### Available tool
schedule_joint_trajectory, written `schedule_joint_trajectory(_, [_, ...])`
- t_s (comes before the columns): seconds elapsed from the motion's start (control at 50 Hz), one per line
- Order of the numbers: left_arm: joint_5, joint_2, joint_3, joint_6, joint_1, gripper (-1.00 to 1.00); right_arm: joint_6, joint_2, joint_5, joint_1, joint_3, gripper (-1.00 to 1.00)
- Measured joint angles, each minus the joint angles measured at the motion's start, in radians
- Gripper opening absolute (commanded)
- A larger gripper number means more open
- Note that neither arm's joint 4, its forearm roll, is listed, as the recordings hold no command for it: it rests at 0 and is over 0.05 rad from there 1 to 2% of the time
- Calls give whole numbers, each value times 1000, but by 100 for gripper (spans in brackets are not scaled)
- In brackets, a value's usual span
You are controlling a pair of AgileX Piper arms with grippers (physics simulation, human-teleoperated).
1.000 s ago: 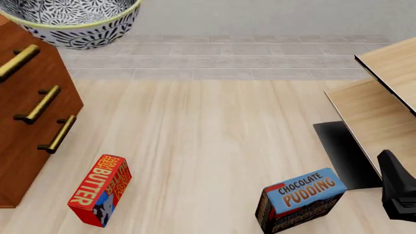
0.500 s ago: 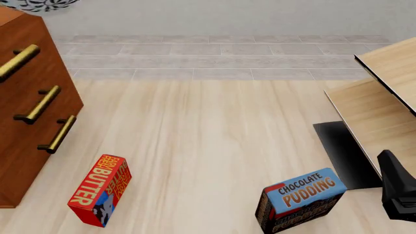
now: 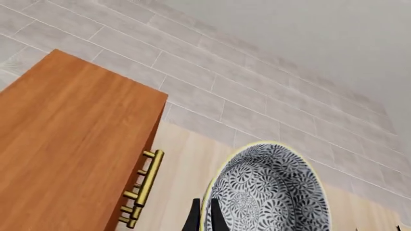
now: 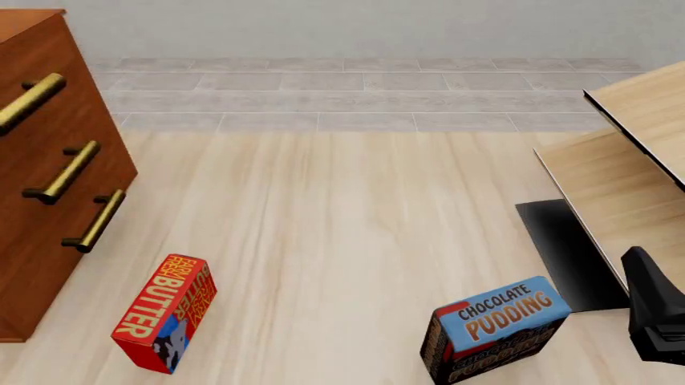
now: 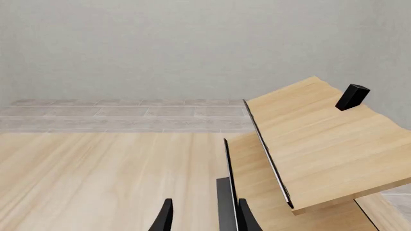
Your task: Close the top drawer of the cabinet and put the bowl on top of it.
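The reddish-brown cabinet [image 4: 48, 200] stands at the left of the front view. Its top drawer [image 4: 30, 98] lies flush with the two drawer fronts below. The front view shows neither the bowl nor my left gripper. In the left wrist view the blue-grey floral bowl [image 3: 273, 192] hangs in the air beside the cabinet's top [image 3: 64, 144], above the brass handles [image 3: 142, 190]. My left gripper [image 3: 205, 208] is shut on the bowl's yellowish rim. My right gripper [image 5: 204, 204] stands open and holds nothing, near the pale furniture.
A red butter box [image 4: 163, 313] lies on the table beside the cabinet. A chocolate pudding box [image 4: 495, 327] stands at the front right. Pale light-wood furniture [image 4: 626, 152] with a dark panel fills the right side. My right arm [image 4: 655, 317] sits beside it.
The bowl has moved up and to the left over the cabinet's corner and out of the front view. The right arm and both boxes have not moved.
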Motion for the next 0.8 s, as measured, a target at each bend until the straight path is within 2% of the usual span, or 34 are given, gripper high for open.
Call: schedule_joint_trajectory(0.8, [-34, -5, 29, -63, 197, -100, 0, 0, 0, 0, 0, 100])
